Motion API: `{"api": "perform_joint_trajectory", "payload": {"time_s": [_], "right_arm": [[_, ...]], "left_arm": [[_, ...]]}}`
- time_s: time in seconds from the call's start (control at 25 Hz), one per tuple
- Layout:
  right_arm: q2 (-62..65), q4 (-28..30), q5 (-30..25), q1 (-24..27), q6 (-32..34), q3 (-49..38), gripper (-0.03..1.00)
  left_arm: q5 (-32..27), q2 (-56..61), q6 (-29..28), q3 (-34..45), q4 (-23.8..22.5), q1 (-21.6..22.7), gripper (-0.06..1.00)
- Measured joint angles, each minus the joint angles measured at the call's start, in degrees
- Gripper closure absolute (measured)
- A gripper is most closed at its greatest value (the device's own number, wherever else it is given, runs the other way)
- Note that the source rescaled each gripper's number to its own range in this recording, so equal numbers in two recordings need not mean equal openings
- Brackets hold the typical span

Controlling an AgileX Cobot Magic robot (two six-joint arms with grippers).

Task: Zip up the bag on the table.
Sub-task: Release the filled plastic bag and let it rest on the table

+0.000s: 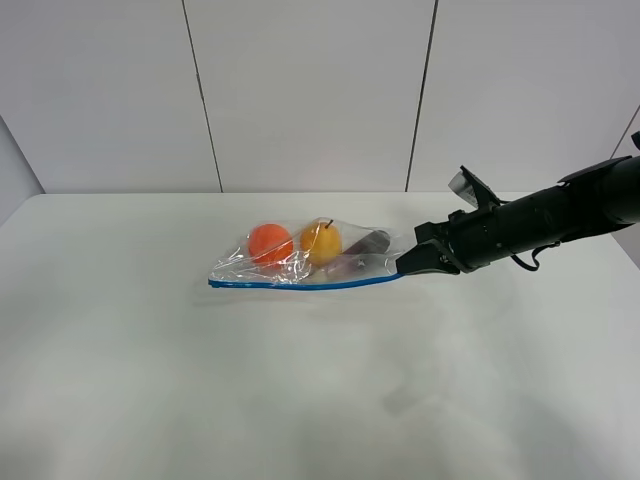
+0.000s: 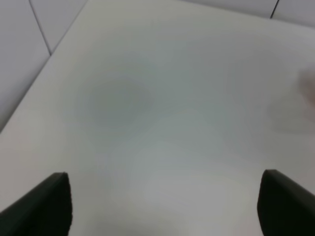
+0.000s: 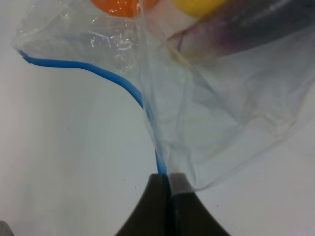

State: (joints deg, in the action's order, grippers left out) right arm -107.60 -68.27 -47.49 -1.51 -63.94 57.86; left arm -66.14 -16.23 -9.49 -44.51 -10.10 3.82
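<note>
The clear crinkly bag (image 1: 305,260) lies on the white table (image 1: 300,380), with an orange fruit (image 1: 269,243), a yellow fruit (image 1: 322,241) and a dark purple one (image 1: 368,243) inside. Its blue zipper strip (image 1: 300,285) runs along the near edge. My right gripper (image 1: 403,267) is shut on the right end of the strip; in the right wrist view the fingers (image 3: 168,191) pinch the bag (image 3: 206,118) where the blue strip (image 3: 130,91) ends. My left gripper (image 2: 165,201) is open over bare table (image 2: 162,98), and does not show in the exterior high view.
Grey wall panels (image 1: 310,90) stand behind the table's far edge. The table's left edge and a wall (image 2: 24,54) show in the left wrist view.
</note>
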Motion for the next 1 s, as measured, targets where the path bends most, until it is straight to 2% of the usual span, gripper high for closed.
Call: {"api": "perform_joint_trajectory", "payload": {"time_s": [0.12, 0.24, 0.52, 0.68, 1.0], "right_arm": [[0.00, 0.00, 0.00, 0.00, 0.00, 0.00, 0.97], [0.00, 0.00, 0.00, 0.00, 0.00, 0.00, 0.97], [0.00, 0.00, 0.05, 0.00, 0.00, 0.00, 0.97], [0.00, 0.00, 0.21, 0.00, 0.00, 0.00, 0.97], [0.00, 0.00, 0.28, 0.00, 0.00, 0.00, 0.97]], "left_arm": [[1.49, 0.00, -0.79, 4.41, 2.42, 0.00, -0.04], [2.76, 0.29, -0.93, 5.51, 5.23, 0.00, -0.04], [3.63, 9.46, 1.33, 6.17, 5.50, 0.00, -0.04], [3.38, 15.79, 1.43, 9.81, 6.16, 0.00, -0.04], [1.61, 16.60, 2.30, 10.91, 6.79, 0.00, -0.04]]}}
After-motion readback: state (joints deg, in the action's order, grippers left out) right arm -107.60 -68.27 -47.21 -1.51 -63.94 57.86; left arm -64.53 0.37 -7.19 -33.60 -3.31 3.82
